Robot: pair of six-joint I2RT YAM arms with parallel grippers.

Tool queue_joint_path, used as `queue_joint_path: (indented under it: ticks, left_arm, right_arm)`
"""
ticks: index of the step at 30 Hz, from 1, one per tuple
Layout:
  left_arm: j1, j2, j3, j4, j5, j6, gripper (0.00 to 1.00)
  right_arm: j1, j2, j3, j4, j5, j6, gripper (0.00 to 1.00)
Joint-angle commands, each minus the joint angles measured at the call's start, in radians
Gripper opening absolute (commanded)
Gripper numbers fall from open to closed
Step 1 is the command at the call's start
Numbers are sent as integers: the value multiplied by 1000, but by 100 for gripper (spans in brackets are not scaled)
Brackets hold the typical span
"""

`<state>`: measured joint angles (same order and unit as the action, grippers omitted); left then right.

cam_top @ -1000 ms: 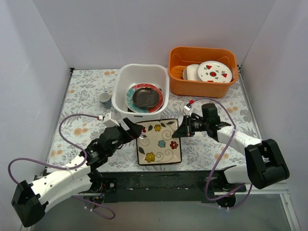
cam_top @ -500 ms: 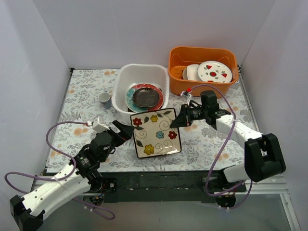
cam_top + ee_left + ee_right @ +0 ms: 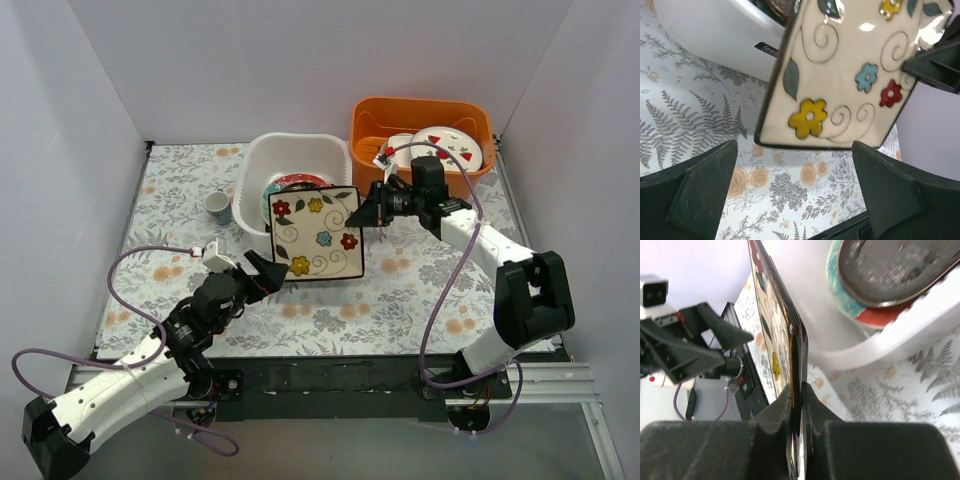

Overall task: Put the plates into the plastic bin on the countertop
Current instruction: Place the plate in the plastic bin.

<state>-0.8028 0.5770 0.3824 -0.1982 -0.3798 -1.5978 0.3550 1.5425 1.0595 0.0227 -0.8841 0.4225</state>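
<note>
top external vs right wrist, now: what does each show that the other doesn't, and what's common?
Top external only: the orange tub, the white fruit-marked plate in it, and the cup. Right wrist only: a close, edge-on look at the right gripper pinching the square plate at its rim. Both: that plate, the plastic bin, the teal-and-red plate inside it, and the open left gripper.

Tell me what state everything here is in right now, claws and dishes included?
white plastic bin: holds round plates.
flowered square plate: lifted, tilted, at the bin's front.
right gripper: shut on that plate's edge.
left gripper: open, empty.
orange tub: holds a fruit-marked plate.
cup: upright on the countertop.
</note>
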Motion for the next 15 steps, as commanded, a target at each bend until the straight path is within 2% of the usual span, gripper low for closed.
queue_joint_path:
  ticks: [1, 8, 15]
  left_arm:
    - [-6, -22, -28, 66, 15, 53, 98]
    - [-6, 106, -11, 129, 70, 88, 98]
    - [-6, 107, -27, 142, 101, 67, 98]
  right_arm:
    - [-7, 37, 151, 161, -39, 111, 1]
    - [-13, 175, 358, 204, -29, 197, 1]
    - [-22, 303, 500, 347, -84, 347, 1]
